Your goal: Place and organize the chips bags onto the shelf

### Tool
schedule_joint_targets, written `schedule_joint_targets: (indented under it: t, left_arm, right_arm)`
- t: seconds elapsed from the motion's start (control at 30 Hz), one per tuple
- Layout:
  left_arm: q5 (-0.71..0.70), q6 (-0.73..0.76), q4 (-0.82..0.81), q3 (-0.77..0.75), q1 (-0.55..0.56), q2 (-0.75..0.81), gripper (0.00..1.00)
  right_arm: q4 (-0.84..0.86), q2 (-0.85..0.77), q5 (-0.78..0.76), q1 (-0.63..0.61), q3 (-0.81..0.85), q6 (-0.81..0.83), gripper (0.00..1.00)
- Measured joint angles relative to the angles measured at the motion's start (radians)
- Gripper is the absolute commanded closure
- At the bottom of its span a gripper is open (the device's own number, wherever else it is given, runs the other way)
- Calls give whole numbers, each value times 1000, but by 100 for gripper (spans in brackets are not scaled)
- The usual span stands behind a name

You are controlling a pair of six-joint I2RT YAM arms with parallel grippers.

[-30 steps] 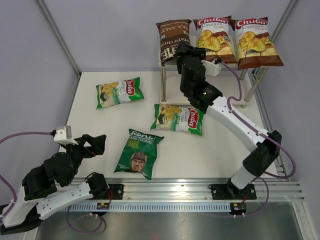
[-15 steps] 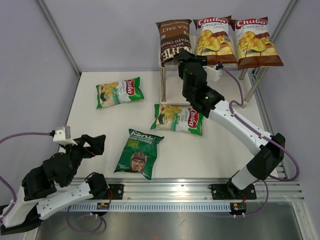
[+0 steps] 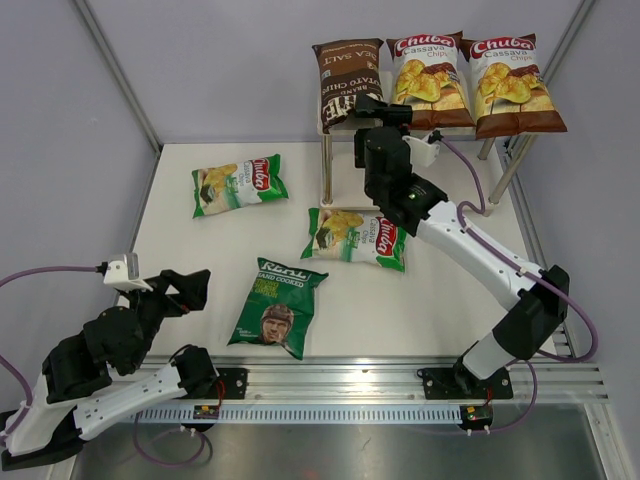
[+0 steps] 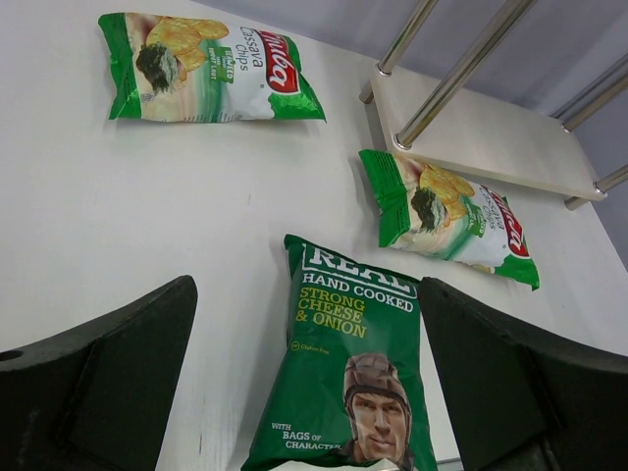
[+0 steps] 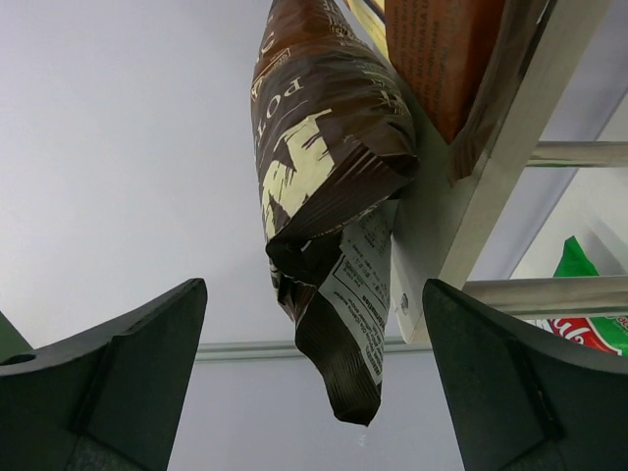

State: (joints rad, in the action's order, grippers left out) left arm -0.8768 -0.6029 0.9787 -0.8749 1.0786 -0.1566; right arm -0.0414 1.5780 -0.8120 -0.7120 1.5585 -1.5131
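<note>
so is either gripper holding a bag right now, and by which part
Nothing is held. The right gripper stands open just off the brown Kettle bag on the shelf; the left gripper is open and empty.

The table [image 3: 180, 250] carries two green Chuba bags [image 3: 240, 185] and the REAL bag [image 3: 278, 308]; the shelf [image 4: 491, 137] holds three brown bags [image 3: 430, 80].

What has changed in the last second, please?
The right hand has opened wide and drawn back slightly from the dark brown glossy chips bag, which stays on the pale wooden shelf's top board. The left hand and three loose green bags are unchanged.
</note>
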Motion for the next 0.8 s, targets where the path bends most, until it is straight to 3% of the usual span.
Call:
schedule_joint_targets:
  t: [0.27,0.43,0.57,0.67,0.8]
  left_arm:
    - [-8,0,0,0,-7,-2,1]
    - [-20,0,0,0,-21,-39,1]
    - [-5,20,-15,1,-78,-109,1]
    - [82,76,-76,12,-216,-148,1]
    - [299,151,-170,37,-471,-198,1]
  right_arm:
    - [-9,-135,72,1,-116,33,0]
    - [3,-379,146,2,-327,138,0]
    - [-27,-639,202,3,-533,330,0]
    - [-95,-789,236,2,-610,483,0]
    - [-228,-930,265,3,-632,682,1]
